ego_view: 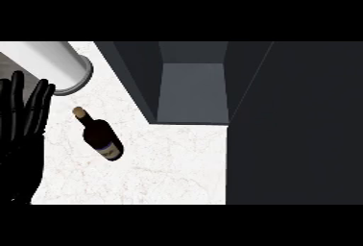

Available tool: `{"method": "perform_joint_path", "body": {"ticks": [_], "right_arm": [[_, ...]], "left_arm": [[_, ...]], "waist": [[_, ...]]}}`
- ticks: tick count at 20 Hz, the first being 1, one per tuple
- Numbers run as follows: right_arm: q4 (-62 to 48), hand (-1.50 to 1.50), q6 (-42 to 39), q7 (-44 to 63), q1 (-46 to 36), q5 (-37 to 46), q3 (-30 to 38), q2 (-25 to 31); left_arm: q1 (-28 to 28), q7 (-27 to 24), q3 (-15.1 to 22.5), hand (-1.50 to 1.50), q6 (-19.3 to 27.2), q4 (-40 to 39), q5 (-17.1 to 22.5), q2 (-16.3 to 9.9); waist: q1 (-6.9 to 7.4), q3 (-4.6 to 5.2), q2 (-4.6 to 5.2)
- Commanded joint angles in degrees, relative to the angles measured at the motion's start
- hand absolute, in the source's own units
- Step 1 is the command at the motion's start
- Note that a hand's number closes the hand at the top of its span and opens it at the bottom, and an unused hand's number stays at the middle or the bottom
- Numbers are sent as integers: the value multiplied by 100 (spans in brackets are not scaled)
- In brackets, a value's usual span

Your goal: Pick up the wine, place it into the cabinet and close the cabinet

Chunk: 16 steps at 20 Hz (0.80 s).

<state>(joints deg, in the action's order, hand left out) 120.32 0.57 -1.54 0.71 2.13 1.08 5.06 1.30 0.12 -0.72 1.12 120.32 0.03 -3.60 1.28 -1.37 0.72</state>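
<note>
One wine bottle (101, 135), left of centre. One open cabinet (191, 81), upper middle. One grey cylinder (60, 65), upper left. One hand (21, 129), left edge. One bench (170, 168).

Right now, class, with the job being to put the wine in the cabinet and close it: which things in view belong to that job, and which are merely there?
Belongs to the job:
wine bottle, standing on the counter
cabinet, open
left hand, open, resting at the left edge

Merely there:
grey cylinder, top left
marble counter
</note>
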Motion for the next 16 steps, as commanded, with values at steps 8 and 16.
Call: {"method": "perform_joint_path", "body": {"ticks": [8,16], "right_arm": [[250,-150,-729,454,682,-531,-900,-48],[1787,-150,-698,1726,1036,-799,-1050,178]], "left_arm": [[-491,961,1441,-150,-2547,-284,2360,-738],[-974,2316,932,-150,-2571,973,4364,-1539]], "waist": [[-254,150,-78],[-118,141,-90]]}}
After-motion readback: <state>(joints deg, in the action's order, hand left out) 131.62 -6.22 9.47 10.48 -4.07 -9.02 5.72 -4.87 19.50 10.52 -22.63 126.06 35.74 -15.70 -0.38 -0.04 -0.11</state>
